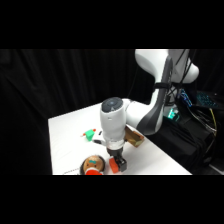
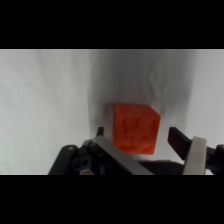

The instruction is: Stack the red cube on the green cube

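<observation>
Red cube (image 2: 134, 127) sits square between pincer (image 2: 137, 137) fingers.

The small orange-red cube (image 1: 114, 167) sits just right of the round wooden toy (image 1: 93, 165); the small green cube (image 1: 89, 133) lies behind the toy.
</observation>
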